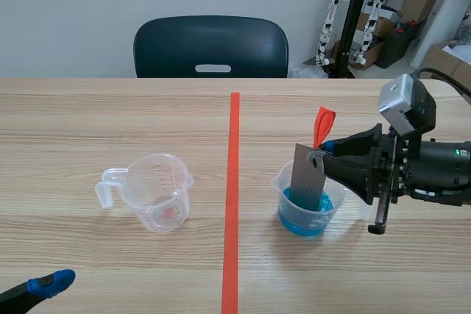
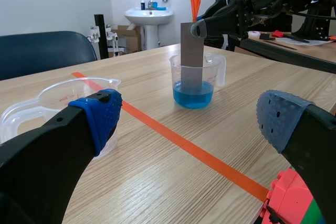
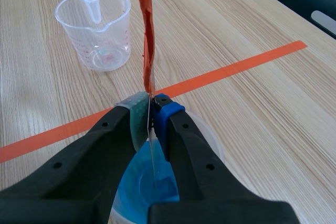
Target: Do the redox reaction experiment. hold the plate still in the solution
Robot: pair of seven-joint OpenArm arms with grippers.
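Right end effector (image 1: 326, 151) clamped on grey plate's (image 1: 303, 178) top, plate upright beneath it with lower end in the measuring cup's (image 1: 339, 208) blue solution (image 1: 300, 223); left end effector (image 2: 189, 118) fingers apart, empty.

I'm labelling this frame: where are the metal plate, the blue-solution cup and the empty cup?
metal plate (image 1: 304, 173), scene view, its flat face above the liquid.
blue-solution cup (image 1: 328, 215), scene view, its side wall.
empty cup (image 1: 157, 198), scene view, its front wall.

Scene view looks across the table (image 1: 73, 123) from the robot's side; all 3 views share the blue-liquid cup (image 1: 294, 220).
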